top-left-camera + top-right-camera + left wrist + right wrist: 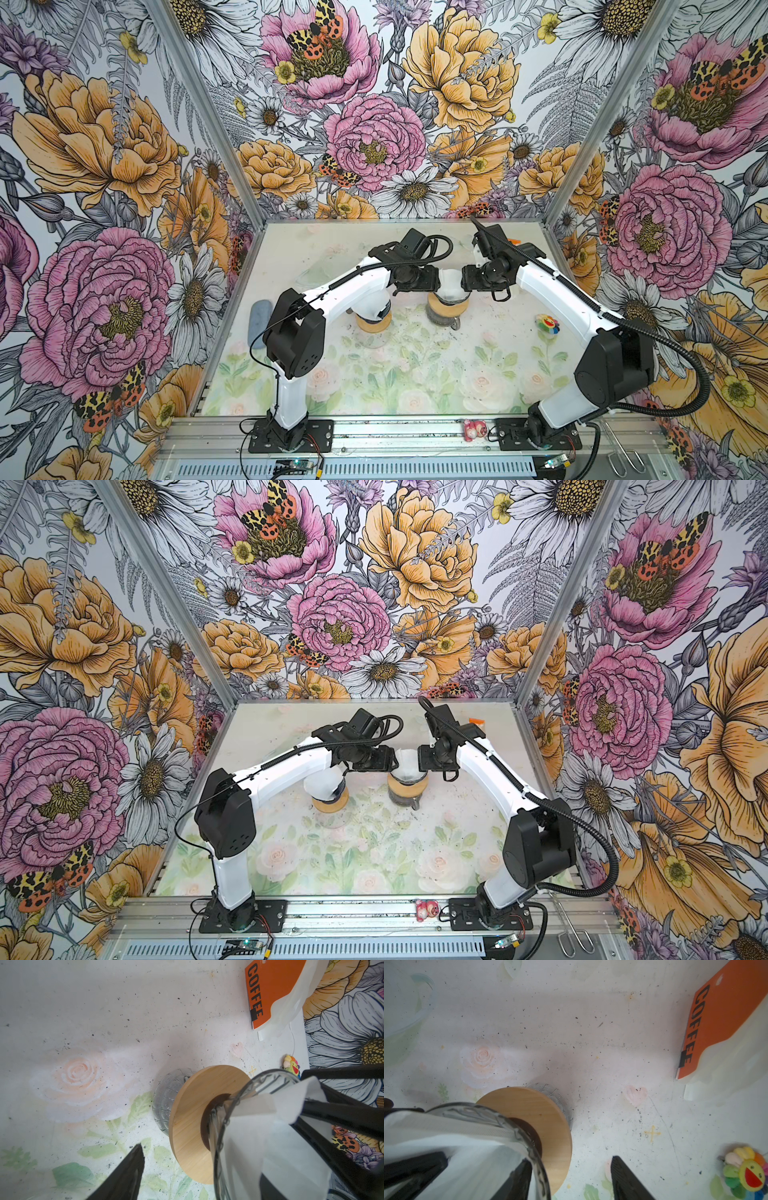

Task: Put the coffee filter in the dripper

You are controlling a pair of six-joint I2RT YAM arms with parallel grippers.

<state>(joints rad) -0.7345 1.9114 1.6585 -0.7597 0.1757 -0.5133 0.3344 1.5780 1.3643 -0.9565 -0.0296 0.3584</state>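
The glass dripper (449,305) stands mid-table on its wooden collar (191,1122), over a glass carafe (164,1101). The white paper coffee filter (249,1136) sits inside the cone, its top edge above the rim (446,1126). My left gripper (201,1161) is open astride the dripper's wall, one finger inside the filter and one outside. From the opposite side my right gripper (571,1159) is open astride the rim in the same way. In both top views the two grippers (415,278) (482,277) flank the filter (407,762).
A second wooden-based dripper (374,320) with white paper stands under the left arm. An orange coffee bag (720,1022) lies at the back right, a smiling flower toy (545,322) at the right, a glass bowl (404,1012) back left, a blue-grey pad (259,322) at the left edge.
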